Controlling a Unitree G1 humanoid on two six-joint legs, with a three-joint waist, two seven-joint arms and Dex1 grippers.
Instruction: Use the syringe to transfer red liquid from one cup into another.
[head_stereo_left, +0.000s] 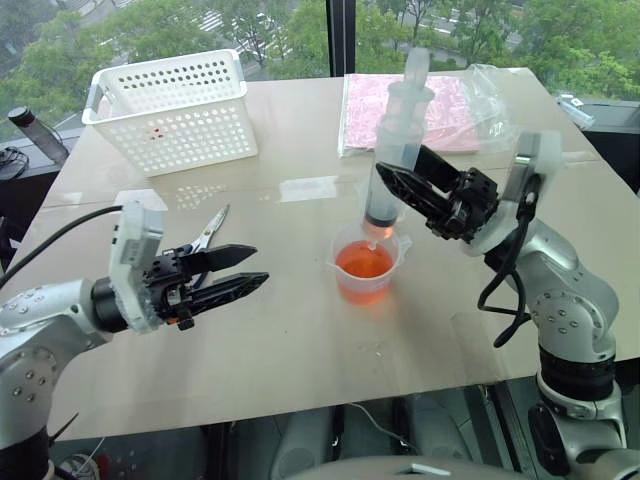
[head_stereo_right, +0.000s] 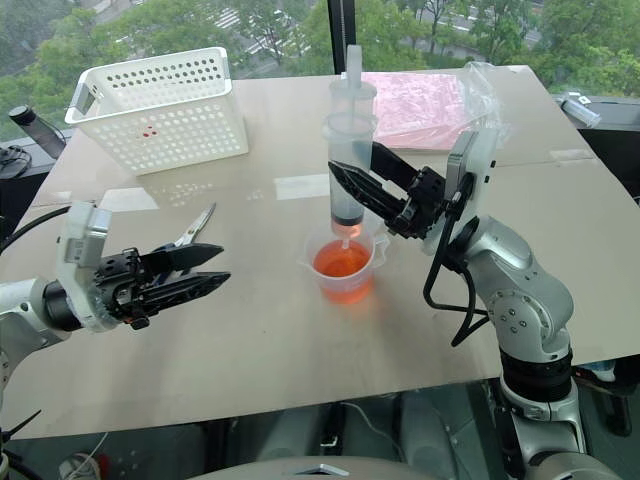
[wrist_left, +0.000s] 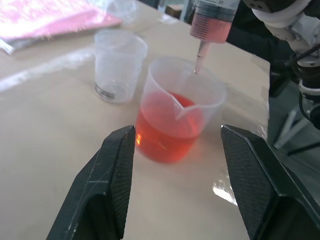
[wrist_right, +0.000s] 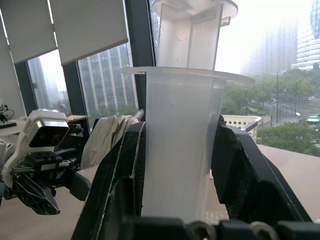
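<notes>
Lower left in the head view, the left gripper (head_stereo_left: 245, 272) hangs released; the right gripper (head_stereo_left: 385, 180) clamps the loaded syringe (head_stereo_left: 393, 150) over the beaker (head_stereo_left: 366, 268) at centre. Tilting could drip red liquid (wrist_left: 167, 135) short of the smaller cup (wrist_left: 119, 64).

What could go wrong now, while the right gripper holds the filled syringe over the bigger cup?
The syringe holds red liquid with its nozzle just above the larger cup; drips may fall on the table on the way to the smaller cup. The right gripper grips only the barrel, so the syringe may tilt.
</notes>
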